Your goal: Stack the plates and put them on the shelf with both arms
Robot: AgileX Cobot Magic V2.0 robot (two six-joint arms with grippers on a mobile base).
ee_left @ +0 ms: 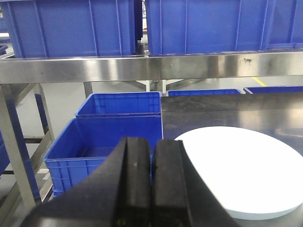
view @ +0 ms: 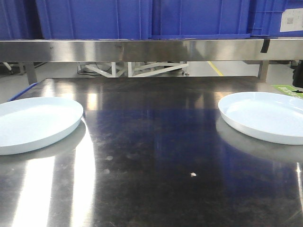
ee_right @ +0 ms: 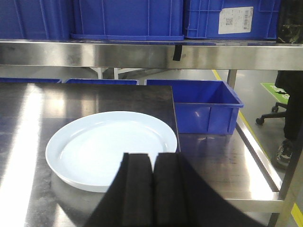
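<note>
The left plate (view: 35,124) lies flat at the left side of the dark steel tabletop (view: 156,142) and the right plate (view: 265,116) at the right side, well apart, with bare metal between them. Neither is stacked, and neither is on the shelf (view: 142,49), whose steel rail runs across behind and above them under the blue crates (view: 118,19).

The layout gives each arm its own plate. The left gripper (ee_left: 151,146) hangs just behind and to the outer side of its plate, over the table's edge, its two black fingers pressed together with nothing between them. The right gripper (ee_right: 152,161) sits close behind the near rim of its plate, likewise closed and empty.

I'd say the job has barely begun. With rims this low and glossy, the fingers will have to part and come in low at the edge to get a hold.
</note>
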